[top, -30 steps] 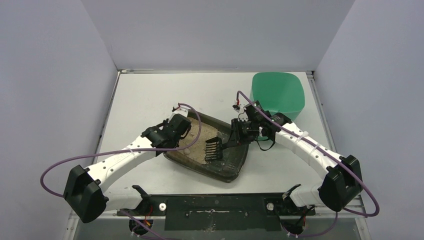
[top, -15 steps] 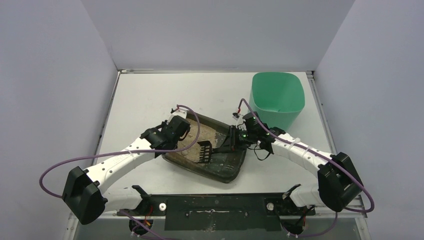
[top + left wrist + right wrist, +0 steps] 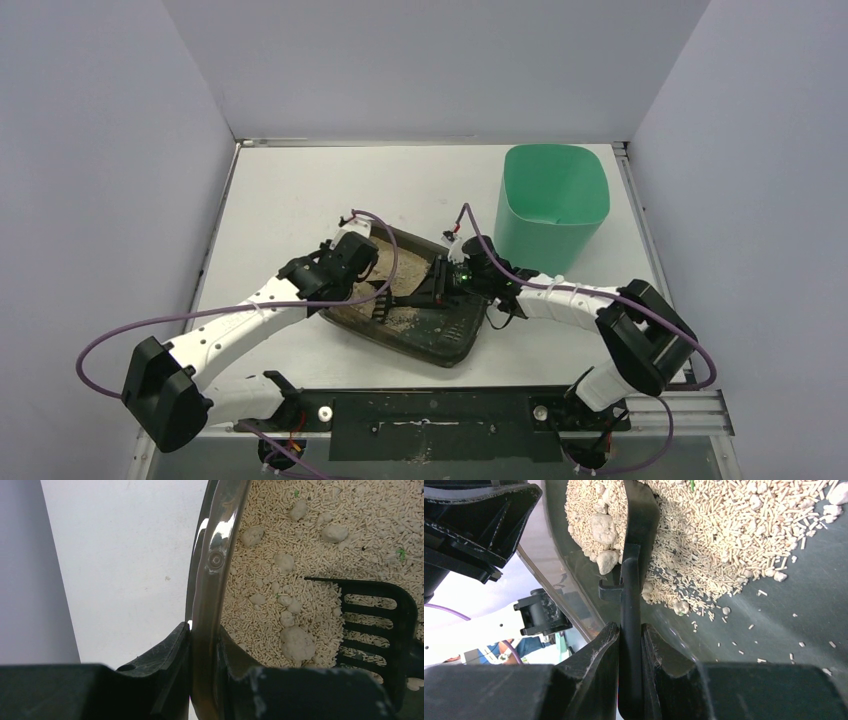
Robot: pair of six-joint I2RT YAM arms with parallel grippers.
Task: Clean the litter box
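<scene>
The litter box [image 3: 455, 352] is a dark shallow tray at the table's middle, with beige pellets heaped in its left half. My left gripper [image 3: 362, 262] is shut on its left rim [image 3: 215, 555], one finger outside and one inside the wall. My right gripper [image 3: 440, 283] is shut on the handle of a black slotted scoop [image 3: 385, 303]. In the right wrist view the scoop's [image 3: 639, 515] head is dug into the pellets beside pale clumps [image 3: 604, 527]. The left wrist view shows the scoop [image 3: 385, 625] next to a large clump [image 3: 297, 642]. The tray's right floor [image 3: 799, 605] is mostly bare.
A mint-green bin [image 3: 553, 200] stands upright at the back right, just behind the right arm. Grey walls close in the table on the left, back and right. The arm bases and a black rail run along the near edge.
My right arm has swung left and down, carrying the scoop from above the tray's middle into the pellets at the left side. The left gripper has kept its hold on the rim.
</scene>
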